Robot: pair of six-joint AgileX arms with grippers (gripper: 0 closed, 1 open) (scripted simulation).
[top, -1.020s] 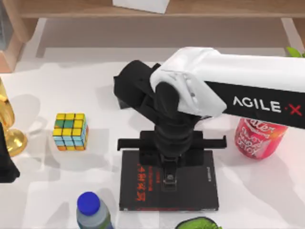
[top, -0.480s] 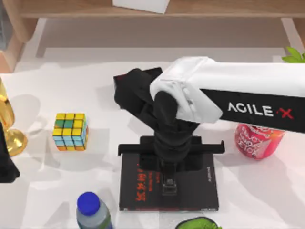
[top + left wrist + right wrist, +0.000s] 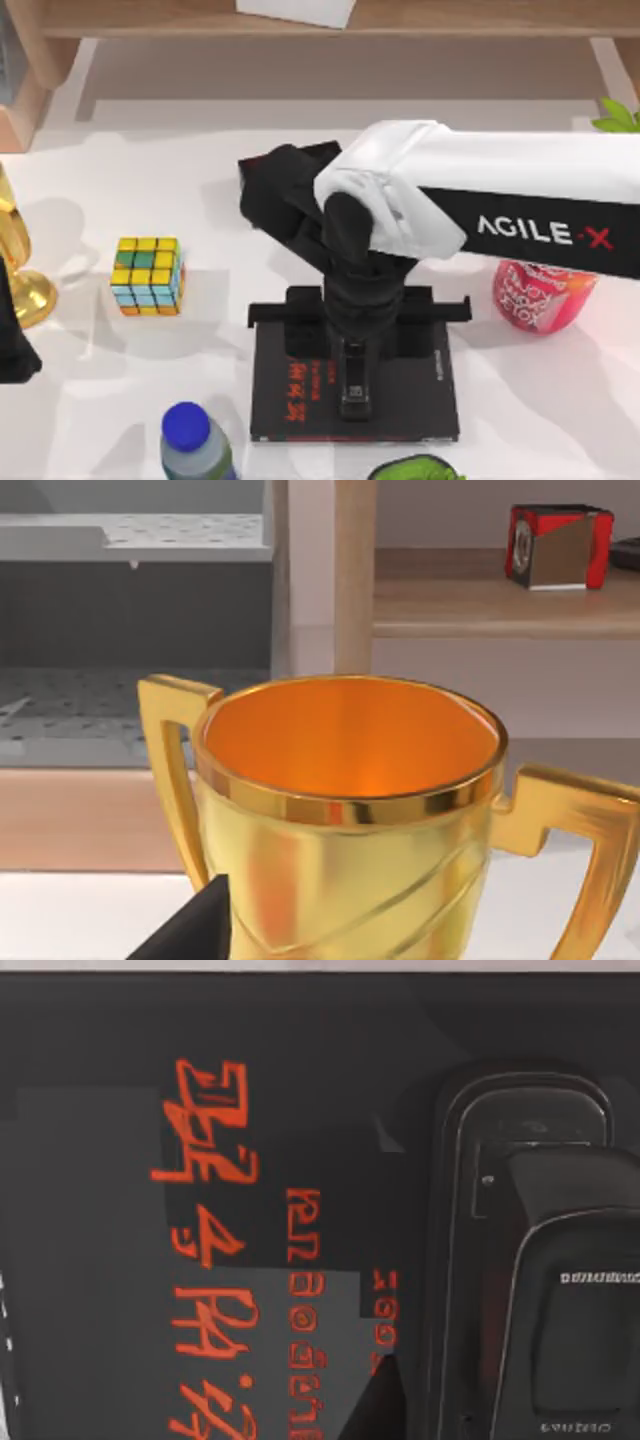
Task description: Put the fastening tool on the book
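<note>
Our right gripper (image 3: 355,385) hangs over the book (image 3: 420,395); stapler (image 3: 530,1260) lies on its cover. Grip state: cannot tell.

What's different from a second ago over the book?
The right arm has drawn slightly toward the table's front; the right gripper stays over the book, where the stapler now shows as a longer dark shape. Book, Rubik's cube, pink can and bottle have not moved.
</note>
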